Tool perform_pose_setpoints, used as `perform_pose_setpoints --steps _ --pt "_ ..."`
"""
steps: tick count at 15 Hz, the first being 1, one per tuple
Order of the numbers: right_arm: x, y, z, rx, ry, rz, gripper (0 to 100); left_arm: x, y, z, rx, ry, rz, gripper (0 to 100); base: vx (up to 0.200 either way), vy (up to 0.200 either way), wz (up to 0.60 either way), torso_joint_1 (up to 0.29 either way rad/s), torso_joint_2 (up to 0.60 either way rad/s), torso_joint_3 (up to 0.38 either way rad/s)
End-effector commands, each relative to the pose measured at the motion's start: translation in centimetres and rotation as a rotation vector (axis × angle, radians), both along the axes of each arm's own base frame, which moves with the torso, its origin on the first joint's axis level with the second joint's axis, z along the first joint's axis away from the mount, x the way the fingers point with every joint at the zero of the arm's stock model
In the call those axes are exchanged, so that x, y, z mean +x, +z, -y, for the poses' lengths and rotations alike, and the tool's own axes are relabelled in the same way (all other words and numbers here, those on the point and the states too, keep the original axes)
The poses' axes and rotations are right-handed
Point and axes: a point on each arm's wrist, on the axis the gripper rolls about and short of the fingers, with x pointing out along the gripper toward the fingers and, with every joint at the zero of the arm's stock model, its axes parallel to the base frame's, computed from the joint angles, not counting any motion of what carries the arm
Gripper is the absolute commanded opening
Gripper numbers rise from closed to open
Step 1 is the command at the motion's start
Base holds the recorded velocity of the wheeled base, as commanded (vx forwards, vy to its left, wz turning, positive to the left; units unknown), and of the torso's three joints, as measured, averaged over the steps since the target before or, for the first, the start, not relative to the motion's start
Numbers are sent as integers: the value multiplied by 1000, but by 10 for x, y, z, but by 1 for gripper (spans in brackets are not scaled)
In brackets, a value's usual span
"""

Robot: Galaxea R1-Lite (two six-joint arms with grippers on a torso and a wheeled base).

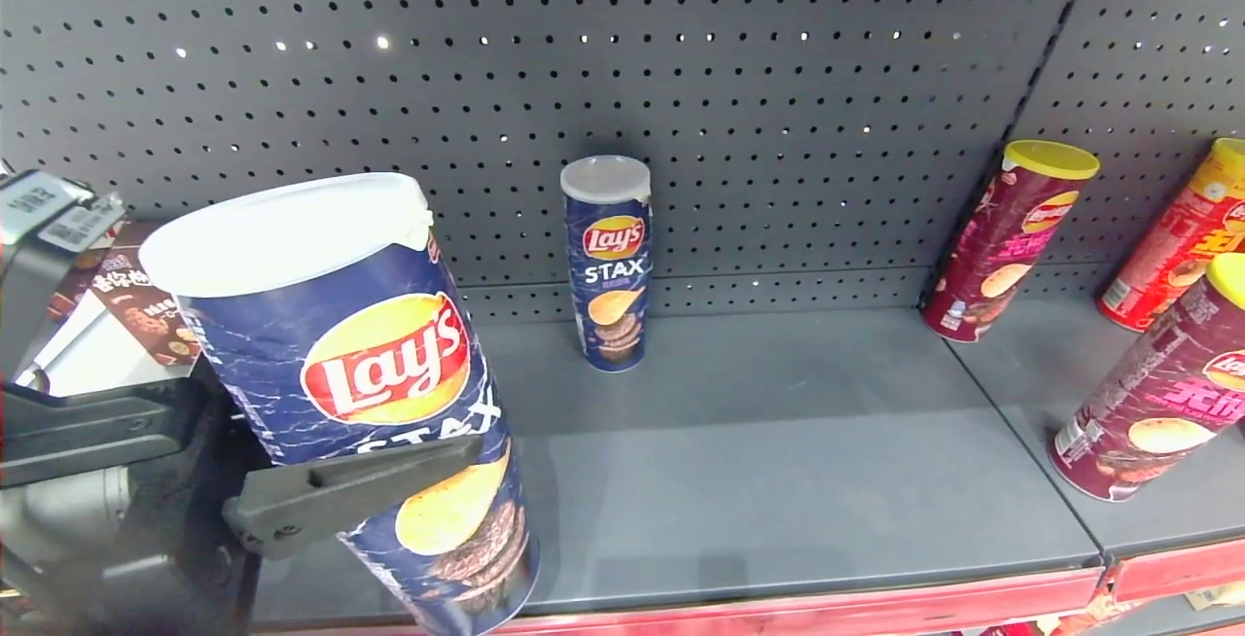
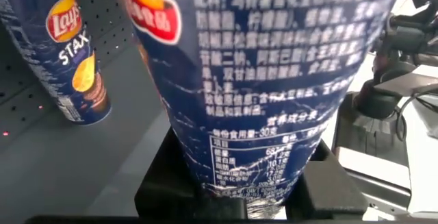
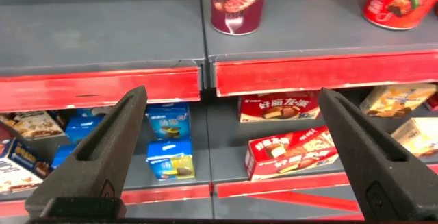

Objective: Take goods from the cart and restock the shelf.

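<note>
- Presently the left gripper [image 1: 374, 480] has its jaws clamped on a blue chip can [image 1: 355, 364]. The can is held tilted over the front left of the grey shelf [image 1: 778, 461]. Whether its base touches the shelf cannot be told.
- Judged status: this can is off the cart but not yet placed. Standing it upright and releasing it remain to be done.
- A second blue can [image 1: 608, 262] stands upright at the back of the same bay, just before the pegboard panel [image 1: 729, 82] and well apart from the held one. I take it as stock already placed.
- With a single can shelved in this bay, more restocking looks due.
- In the right bay stand maroon cans [image 1: 1007, 242] with yellow lids and a red can [image 1: 1182, 237].
- The right gripper [image 3: 233, 155] has its jaws apart and holds nothing. It faces the shelf's red front edge and the lower tiers of boxed biscuits [image 3: 291, 152].
- Count, blue chip cans: two, one held and one shelved.
- Count, maroon cans: two.
- Count, red cans: one, cut by the frame edge.
</note>
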Motion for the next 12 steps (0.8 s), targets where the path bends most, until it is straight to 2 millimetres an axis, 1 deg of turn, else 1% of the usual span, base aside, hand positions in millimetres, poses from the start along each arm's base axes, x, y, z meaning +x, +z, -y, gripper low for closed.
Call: perform_pose_setpoints --steps 1,4,12 --pt "0 0 0 -1 1 -1 100 0 -1 0 0 0 -7 0 0 0 0 0 0 0" --pt "0 0 0 2 1 -1 100 0 -1 0 0 0 -10 0 0 0 600 5 1 4" --pt "0 0 0 2 1 -1 100 0 -2 0 -1 1 -14 0 0 0 0 0 0 0"
